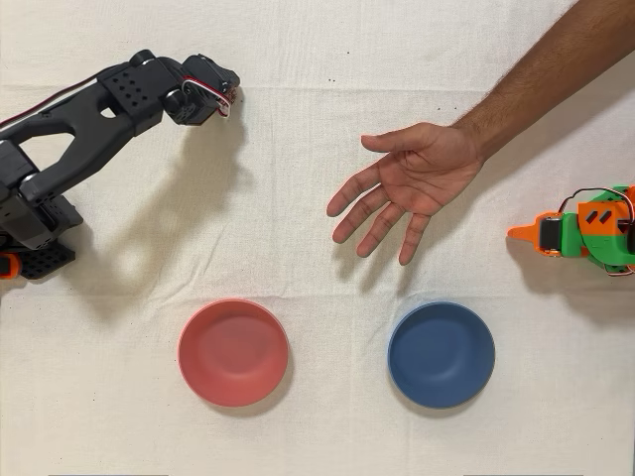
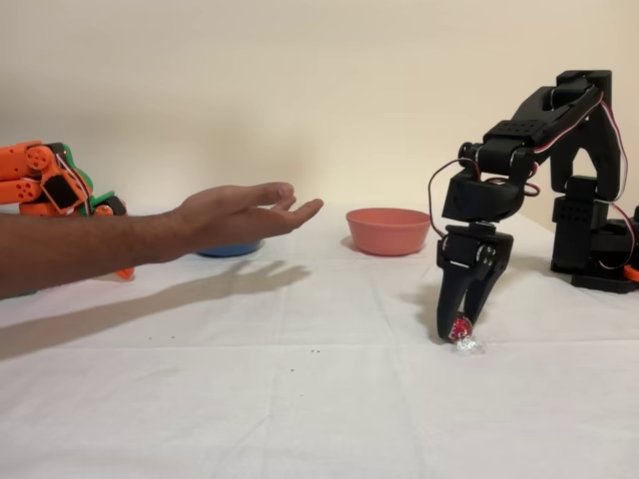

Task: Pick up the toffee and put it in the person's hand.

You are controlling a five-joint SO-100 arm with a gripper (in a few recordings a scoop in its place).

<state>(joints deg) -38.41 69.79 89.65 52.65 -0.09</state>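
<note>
Gripper point(image 2: 459, 331) points down, fingers closing on toffee point(image 2: 461, 330) at cloth level; hand point(image 2: 243, 216) waits open, palm up, well apart, ready for handover.

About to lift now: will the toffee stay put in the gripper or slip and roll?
The toffee looks tiny, so probably very light. Its clear crinkly wrapper may slip and crumple between the gripper fingertips. Being round, it would likely roll on the white cloth if dropped.
</note>
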